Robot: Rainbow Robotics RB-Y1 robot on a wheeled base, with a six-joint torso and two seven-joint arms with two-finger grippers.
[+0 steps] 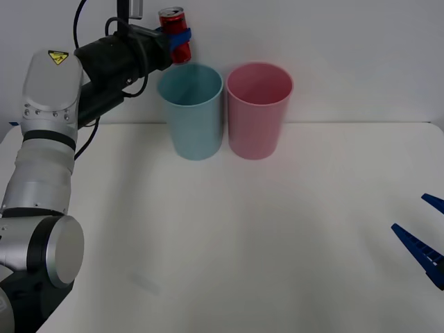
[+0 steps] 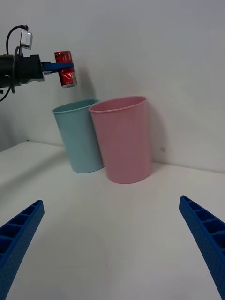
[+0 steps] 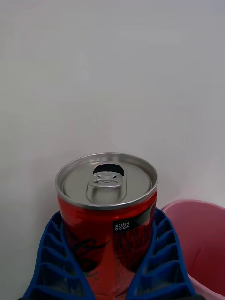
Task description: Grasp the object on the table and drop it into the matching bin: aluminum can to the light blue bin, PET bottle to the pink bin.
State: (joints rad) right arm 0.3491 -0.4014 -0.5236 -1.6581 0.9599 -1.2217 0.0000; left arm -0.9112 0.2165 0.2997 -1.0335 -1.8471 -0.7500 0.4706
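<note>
My left gripper [image 1: 179, 38] is shut on the red aluminum can [image 1: 173, 22], holding it upright in the air above the left part of the light blue bin [image 1: 191, 111]. In the left wrist view the can [image 3: 107, 211] sits between the blue ribbed fingers [image 3: 51, 262], silver top and pull tab showing. The right wrist view shows the can [image 2: 65, 69] held above the light blue bin [image 2: 79, 136], with the pink bin [image 2: 123, 138] touching it on the side. My right gripper [image 1: 424, 232] is held open in the air at the table's right edge; its fingers [image 2: 206, 239] are spread wide.
The pink bin [image 1: 259, 109] stands right of the blue one at the back of the white table [image 1: 243, 236]. A plain white wall rises behind the bins. My left arm [image 1: 48, 139] reaches up along the table's left side.
</note>
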